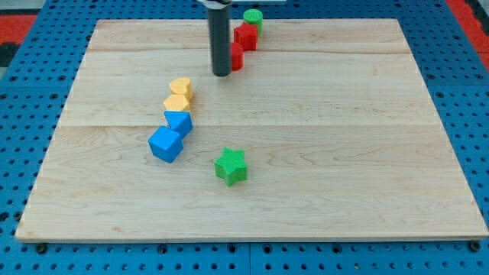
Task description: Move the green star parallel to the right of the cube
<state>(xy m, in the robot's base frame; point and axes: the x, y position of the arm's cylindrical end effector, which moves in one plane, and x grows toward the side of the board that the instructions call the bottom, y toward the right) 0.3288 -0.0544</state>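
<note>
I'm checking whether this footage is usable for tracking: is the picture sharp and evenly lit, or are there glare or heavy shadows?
Camera view: mostly sharp; light even and soft, no glare on the wooden board; only faint shadows beside the green star and blue cube; my tip is slightly blurred by motion, its top cropped by the frame.

rod [220, 34] top cut off, red block [236, 56] partly hidden behind it

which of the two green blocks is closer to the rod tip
The green round block at the view's top, beside the red blocks, is closer to my tip. The green star lies far toward the view's bottom.
</note>
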